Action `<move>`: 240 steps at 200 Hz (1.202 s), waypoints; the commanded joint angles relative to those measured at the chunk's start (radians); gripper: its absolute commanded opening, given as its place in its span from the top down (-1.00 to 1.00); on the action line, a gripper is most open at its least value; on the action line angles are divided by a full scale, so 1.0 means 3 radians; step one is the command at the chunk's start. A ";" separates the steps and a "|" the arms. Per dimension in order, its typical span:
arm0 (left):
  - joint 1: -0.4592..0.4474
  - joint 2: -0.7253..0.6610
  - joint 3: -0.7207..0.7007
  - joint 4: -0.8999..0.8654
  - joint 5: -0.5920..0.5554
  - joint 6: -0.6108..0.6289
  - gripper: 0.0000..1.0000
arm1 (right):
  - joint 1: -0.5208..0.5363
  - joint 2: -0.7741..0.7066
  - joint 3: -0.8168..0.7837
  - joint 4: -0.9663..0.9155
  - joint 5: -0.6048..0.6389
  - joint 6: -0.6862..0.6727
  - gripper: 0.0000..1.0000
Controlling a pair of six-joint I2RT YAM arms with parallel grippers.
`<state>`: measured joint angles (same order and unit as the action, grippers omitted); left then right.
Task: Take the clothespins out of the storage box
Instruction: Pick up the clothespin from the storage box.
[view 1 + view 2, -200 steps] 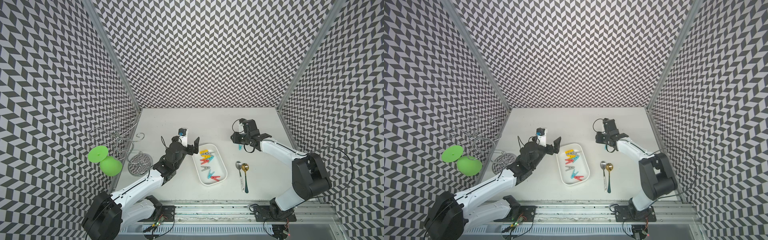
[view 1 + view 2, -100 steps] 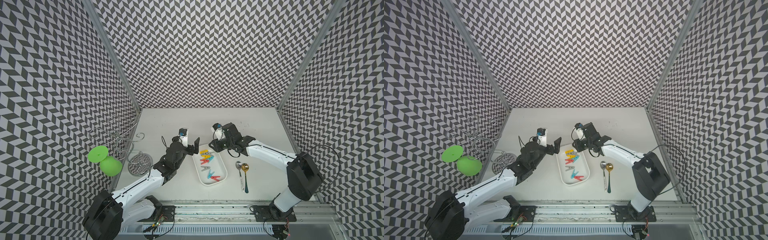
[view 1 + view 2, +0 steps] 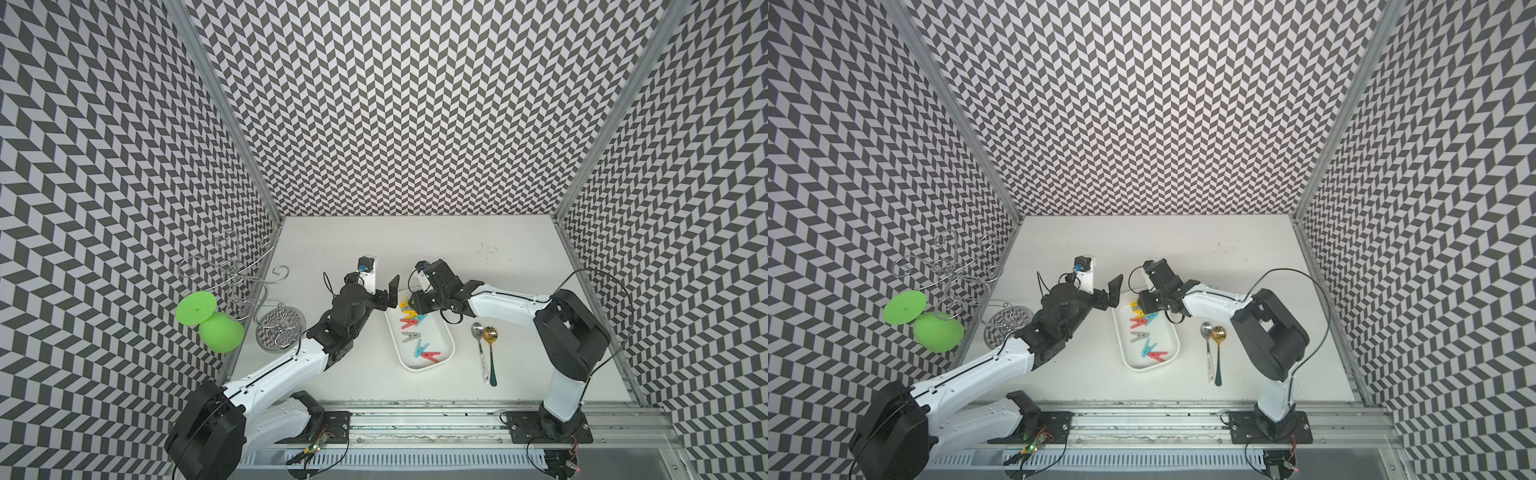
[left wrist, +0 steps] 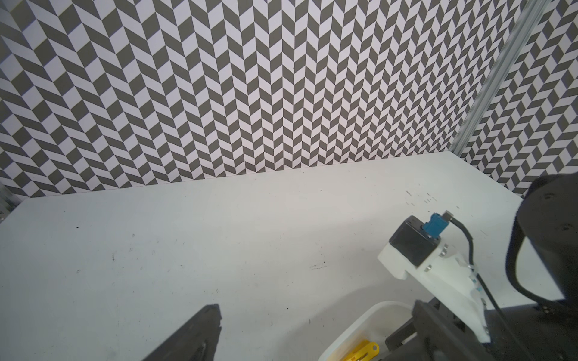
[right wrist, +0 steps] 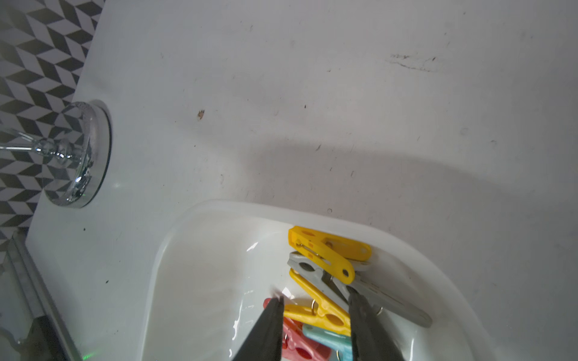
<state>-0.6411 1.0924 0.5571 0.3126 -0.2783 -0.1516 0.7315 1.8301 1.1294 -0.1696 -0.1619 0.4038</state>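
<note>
Yellow plastic V-shaped clothespin lies between your right jaws in the right wrist view. They are spread, not yet pinching, so centre on it and close squarely before lifting clear of its grey neighbour. Left wrist view: your left jaws stand wide apart, empty. In both top views the yellow, grey, red and blue clothespins lie strung along the shallow white storage box on the surface.
</note>
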 commanded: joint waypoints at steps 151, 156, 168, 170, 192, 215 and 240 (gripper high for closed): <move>-0.0010 -0.0001 -0.0024 0.0047 0.0024 -0.0007 -0.99 | 0.0026 0.0247 -0.0047 0.0461 0.0137 0.0383 0.56; -0.0011 -0.0001 -0.0026 0.0047 0.0022 -0.0009 -0.99 | 0.0026 0.0234 -0.0055 0.0469 0.0136 0.0385 0.61; -0.0008 0.0004 -0.0022 0.0047 0.0018 -0.0008 -0.99 | 0.0026 0.0194 -0.0066 0.0479 0.0117 0.0388 0.71; -0.0007 0.0002 -0.0023 0.0047 0.0017 -0.0009 -0.99 | 0.0026 0.0190 -0.0070 0.0484 0.0113 0.0387 0.72; -0.0007 0.0005 -0.0022 0.0046 0.0017 -0.0006 -0.99 | 0.0026 0.0100 -0.0094 0.0516 0.0028 0.0388 0.88; -0.0010 0.0001 -0.0024 0.0047 0.0018 -0.0009 -0.99 | 0.0026 0.0003 -0.0093 0.0513 -0.0116 0.0397 0.93; -0.0010 0.0004 -0.0028 0.0045 0.0008 -0.0002 -0.99 | 0.0026 -0.0167 -0.0133 0.0531 -0.0246 0.0432 0.96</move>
<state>-0.6411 1.0924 0.5571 0.3126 -0.2779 -0.1516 0.7364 1.8530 1.1061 -0.0319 -0.1898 0.5243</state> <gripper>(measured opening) 0.995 0.058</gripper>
